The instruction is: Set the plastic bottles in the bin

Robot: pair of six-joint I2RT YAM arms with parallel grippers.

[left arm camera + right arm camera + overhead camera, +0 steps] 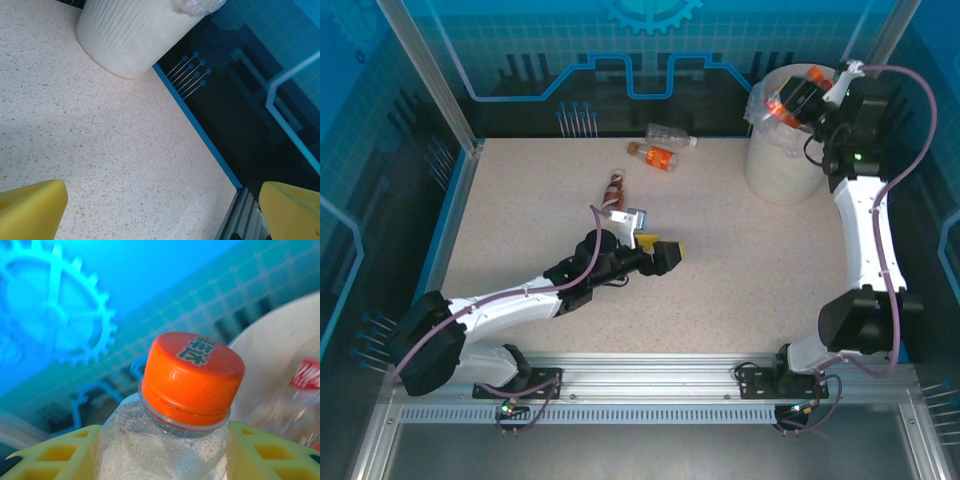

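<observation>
Your right gripper (pixel 162 460) clamps a bottle (pixel 192 370) over the bin (pixel 775 175); your left gripper (pixel 660 247), fingers spread wide, sits well apart from it.

Bottle (pixel 160 447) clear plastic; bin (pixel 125 35) ribbed, matt; table (pixel 100 150) speckled.

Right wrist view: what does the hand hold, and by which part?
The right hand holds a clear plastic bottle with an orange cap, its fingers pressing the shoulder just below the neck.
</observation>
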